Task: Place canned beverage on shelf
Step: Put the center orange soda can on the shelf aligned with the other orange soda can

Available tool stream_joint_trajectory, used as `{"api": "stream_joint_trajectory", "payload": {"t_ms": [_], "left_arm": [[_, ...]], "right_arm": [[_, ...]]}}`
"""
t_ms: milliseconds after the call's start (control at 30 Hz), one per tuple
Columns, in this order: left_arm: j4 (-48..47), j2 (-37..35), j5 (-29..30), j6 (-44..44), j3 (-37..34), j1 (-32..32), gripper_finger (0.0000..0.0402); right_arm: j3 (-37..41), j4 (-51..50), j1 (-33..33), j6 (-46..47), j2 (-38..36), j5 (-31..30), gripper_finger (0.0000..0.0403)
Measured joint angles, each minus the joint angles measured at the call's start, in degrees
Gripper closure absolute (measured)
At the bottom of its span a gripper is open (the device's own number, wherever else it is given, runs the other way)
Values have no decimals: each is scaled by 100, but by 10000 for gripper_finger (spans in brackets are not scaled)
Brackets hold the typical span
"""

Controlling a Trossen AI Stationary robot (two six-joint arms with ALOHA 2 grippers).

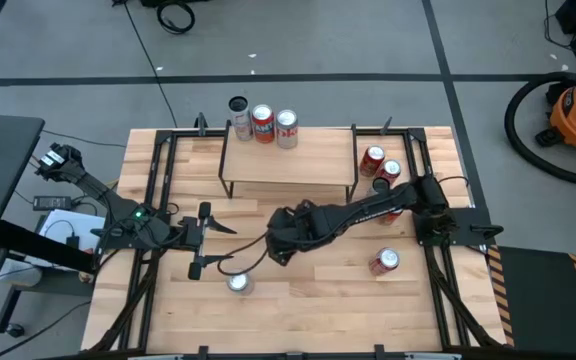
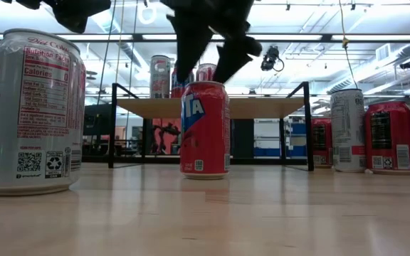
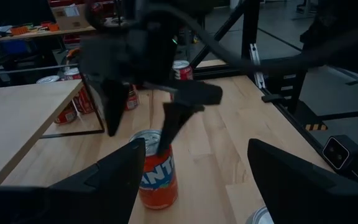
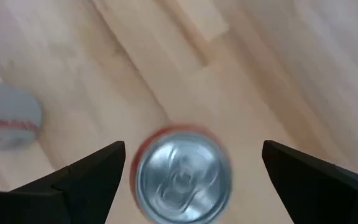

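On the surface (image 1: 308, 300) stands a red Fanta can (image 2: 205, 128), right under the wide-open right pincer (image 2: 212, 53). Left pincer (image 1: 200, 240) waits open. Three cans stand on the shelf (image 1: 288, 165).

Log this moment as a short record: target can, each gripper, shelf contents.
target can: red Fanta can, upright on the table in front of the shelf
right gripper: above the can, jaws open either side, not gripping
left gripper: open, waiting left of the can
shelf: three cans along its back edge
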State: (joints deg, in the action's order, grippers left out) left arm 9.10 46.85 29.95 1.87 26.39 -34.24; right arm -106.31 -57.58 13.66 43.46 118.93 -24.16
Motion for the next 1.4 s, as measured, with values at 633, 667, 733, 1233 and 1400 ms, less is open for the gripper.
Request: {"api": "stream_joint_trajectory", "payload": {"t_ms": [633,667,733,1233,1400], "left_arm": [[0,0,-2,30,0,0,109],[-2,0,-2,31,0,0,109],[-4,0,-20,35,0,0,109],[-48,0,-22,41,0,0,109],[-45,0,-22,69,0,0,109]], "right_arm": [[835,833,-391,-1306,-10,1422,90],[831,836,-422,-1598,-14,1556,90],[827,842,-479,-2353,-22,1850,86],[644,331,-583,-4000,9,2201,48],[210,155,-468,-3815,9,2078,29]]}}
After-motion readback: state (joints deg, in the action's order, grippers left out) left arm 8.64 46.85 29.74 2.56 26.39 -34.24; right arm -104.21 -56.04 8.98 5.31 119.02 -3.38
